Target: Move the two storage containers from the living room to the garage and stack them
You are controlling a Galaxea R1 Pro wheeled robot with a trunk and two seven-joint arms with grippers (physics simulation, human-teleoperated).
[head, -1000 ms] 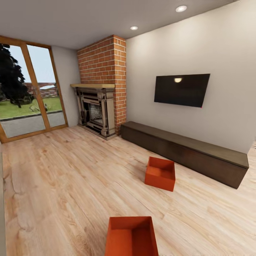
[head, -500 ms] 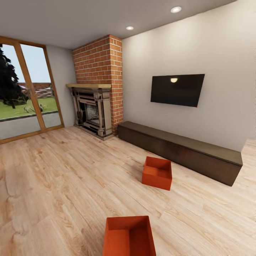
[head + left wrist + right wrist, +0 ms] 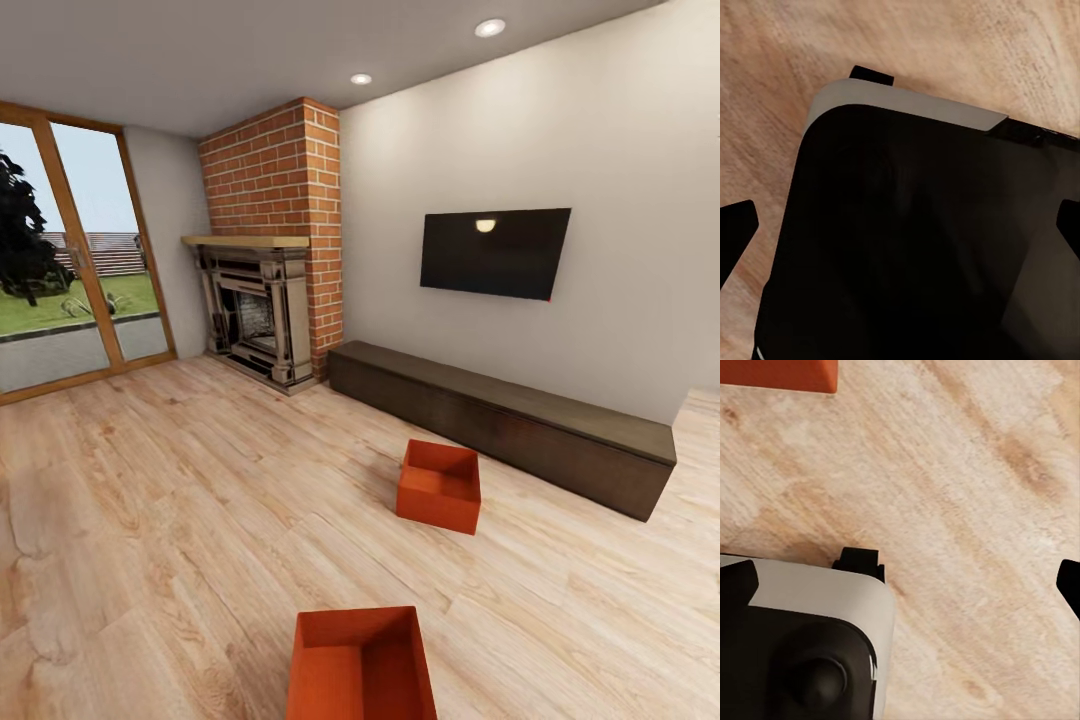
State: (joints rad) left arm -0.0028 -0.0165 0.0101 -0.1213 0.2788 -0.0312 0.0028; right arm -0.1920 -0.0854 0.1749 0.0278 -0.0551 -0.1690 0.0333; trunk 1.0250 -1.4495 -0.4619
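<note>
Two orange-red topless storage containers rest on the light wood floor of the living room. The nearer container (image 3: 362,665) lies at the head view's bottom edge, partly cut off. The farther container (image 3: 438,486) stands in front of the long dark cabinet. In the right wrist view a corner of an orange container (image 3: 776,373) shows at the frame's edge. My right gripper (image 3: 904,585) hangs open over bare planks with nothing between its fingers. My left gripper (image 3: 900,225) is open too, above my own dark base.
A low dark cabinet (image 3: 500,420) runs along the right wall under a black TV (image 3: 494,252). A red brick fireplace (image 3: 255,320) fills the corner, with glass patio doors (image 3: 60,270) to its left. Wide wood floor (image 3: 170,500) spreads to the left of the containers.
The whole head view has shifted a little: fireplace, TV and cabinet sit further left in the picture. The containers have not moved on the floor.
</note>
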